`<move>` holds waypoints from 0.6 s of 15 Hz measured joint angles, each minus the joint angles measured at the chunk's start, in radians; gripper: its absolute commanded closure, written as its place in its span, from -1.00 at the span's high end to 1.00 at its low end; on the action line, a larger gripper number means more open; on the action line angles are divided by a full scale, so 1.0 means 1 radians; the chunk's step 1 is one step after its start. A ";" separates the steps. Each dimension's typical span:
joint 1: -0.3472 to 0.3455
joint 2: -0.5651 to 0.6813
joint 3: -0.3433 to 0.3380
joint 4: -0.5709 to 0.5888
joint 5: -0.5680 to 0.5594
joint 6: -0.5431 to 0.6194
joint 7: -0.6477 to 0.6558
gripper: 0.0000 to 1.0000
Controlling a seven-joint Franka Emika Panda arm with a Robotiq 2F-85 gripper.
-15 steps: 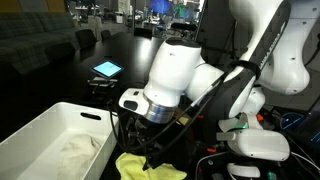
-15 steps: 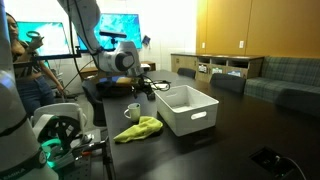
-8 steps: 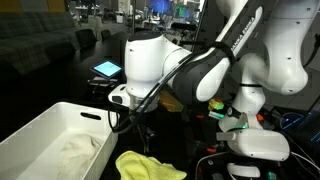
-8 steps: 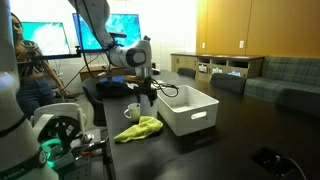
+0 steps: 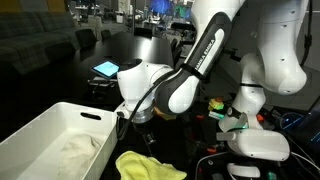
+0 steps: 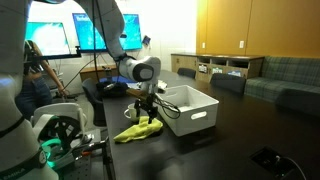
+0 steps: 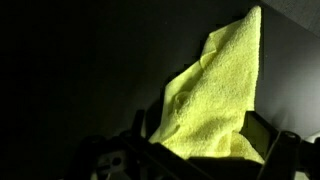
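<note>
Cloth [image 7: 215, 95], yellow and terry-textured, lies crumpled just beneath the spread claw [image 6: 147, 112].

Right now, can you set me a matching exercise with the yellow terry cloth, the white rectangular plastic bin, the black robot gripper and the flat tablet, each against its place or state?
1. yellow terry cloth
2. white rectangular plastic bin
3. black robot gripper
4. flat tablet

A. jaws open, just over the cloth
B. screen glowing, far back
C. crumpled beside the bin
D. open-topped, something pale inside

Pairs: 1-C, 2-D, 3-A, 4-B
</note>
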 measured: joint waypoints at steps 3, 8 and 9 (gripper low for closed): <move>-0.005 0.039 0.000 -0.015 0.000 -0.001 0.000 1.00; -0.005 0.050 0.015 -0.065 0.000 0.003 0.000 1.00; -0.004 0.050 0.020 -0.074 0.000 0.005 0.001 1.00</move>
